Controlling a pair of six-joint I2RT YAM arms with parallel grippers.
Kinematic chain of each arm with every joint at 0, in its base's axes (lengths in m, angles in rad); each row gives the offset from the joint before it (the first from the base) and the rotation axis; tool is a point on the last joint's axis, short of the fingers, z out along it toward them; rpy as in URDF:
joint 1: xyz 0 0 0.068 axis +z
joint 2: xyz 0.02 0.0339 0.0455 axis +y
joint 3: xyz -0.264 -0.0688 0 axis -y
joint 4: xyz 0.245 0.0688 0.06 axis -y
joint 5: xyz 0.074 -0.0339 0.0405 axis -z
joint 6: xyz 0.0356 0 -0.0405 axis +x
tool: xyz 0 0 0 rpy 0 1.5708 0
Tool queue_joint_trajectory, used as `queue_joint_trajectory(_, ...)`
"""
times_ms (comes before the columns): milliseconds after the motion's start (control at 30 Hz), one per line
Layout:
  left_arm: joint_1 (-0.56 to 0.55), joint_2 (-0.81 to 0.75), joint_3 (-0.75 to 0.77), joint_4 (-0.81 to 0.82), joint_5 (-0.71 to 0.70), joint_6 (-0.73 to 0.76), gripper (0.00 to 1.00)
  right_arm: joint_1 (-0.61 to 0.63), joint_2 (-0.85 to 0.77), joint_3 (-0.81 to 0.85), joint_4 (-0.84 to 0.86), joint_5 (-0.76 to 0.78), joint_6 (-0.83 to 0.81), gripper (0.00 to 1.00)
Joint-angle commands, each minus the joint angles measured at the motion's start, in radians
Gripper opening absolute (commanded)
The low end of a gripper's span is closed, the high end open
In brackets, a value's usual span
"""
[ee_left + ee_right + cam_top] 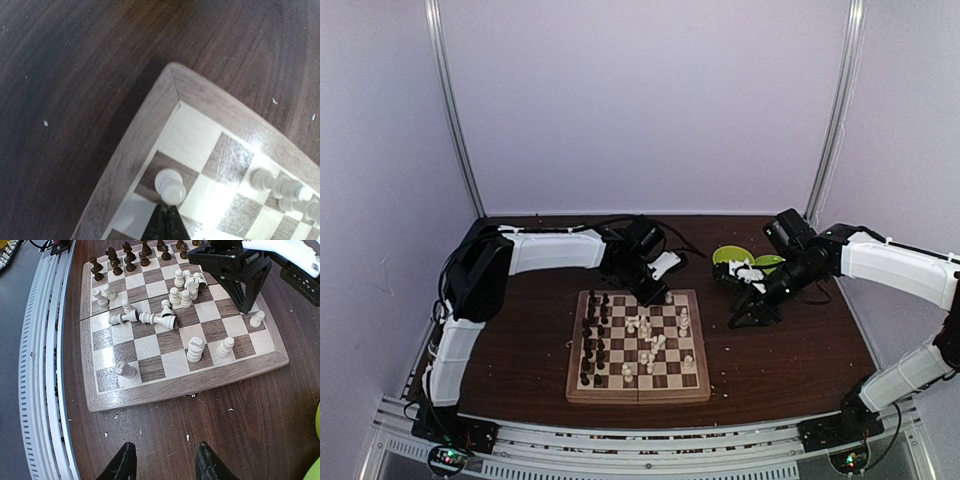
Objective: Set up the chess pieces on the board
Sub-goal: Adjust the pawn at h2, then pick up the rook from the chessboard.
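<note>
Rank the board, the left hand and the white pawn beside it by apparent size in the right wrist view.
Largest to smallest:
board
left hand
white pawn, clearly smallest even allowing for its distance from the camera

The dark pieces stand packed along the left side of the board, and a clutter of white pieces, several toppled, blocks its middle. Its right files are roomier, with only a few lone pieces. The left gripper, tips together beside one upright white piece, crowds the far corner. Bare table lies open between the board's right edge and the spread right gripper, with the green bowl behind.
</note>
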Motion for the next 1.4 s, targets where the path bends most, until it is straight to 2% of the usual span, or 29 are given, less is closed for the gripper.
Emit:
queue_joint_trajectory(0,0.007,-0.155,-0.105,-0.001,-0.057,-0.015,0.06,-0.003,-0.002,0.029,-0.01,0.002,-0.006,0.41)
queue_joint_trajectory(233,0.007,-0.422,-0.245,-0.011,-0.122,0.007,0.27,0.002,0.008,0.036,-0.016,-0.007,-0.011,0.41)
queue_joint_trajectory(400,0.007,-0.565,-0.285,-0.098,-0.18,0.04,0.3,0.016,-0.002,0.043,-0.003,0.015,0.004,0.41)
queue_joint_trajectory(567,-0.017,-0.726,-0.459,-0.031,-0.029,0.059,0.32,0.066,-0.017,0.065,0.016,0.095,0.026,0.41)
queue_joint_trajectory(633,-0.065,-0.785,-0.57,0.01,0.03,0.108,0.34,0.088,-0.016,0.077,0.021,0.117,0.026,0.41)
queue_joint_trajectory(700,-0.13,-0.82,-0.633,0.023,0.021,0.151,0.36,0.101,-0.006,0.087,0.022,0.125,0.027,0.41)
queue_joint_trajectory(833,-0.233,-0.797,-0.673,0.007,-0.032,0.174,0.38,0.109,0.021,0.089,0.022,0.128,0.028,0.4)
queue_joint_trajectory(1000,-0.293,-0.703,-0.654,-0.014,-0.1,0.199,0.39,0.109,0.007,0.057,0.028,0.142,0.027,0.4)
queue_joint_trajectory(1367,-0.307,-0.569,-0.579,-0.077,-0.141,0.266,0.4,0.109,-0.012,0.034,0.035,0.148,0.021,0.4)
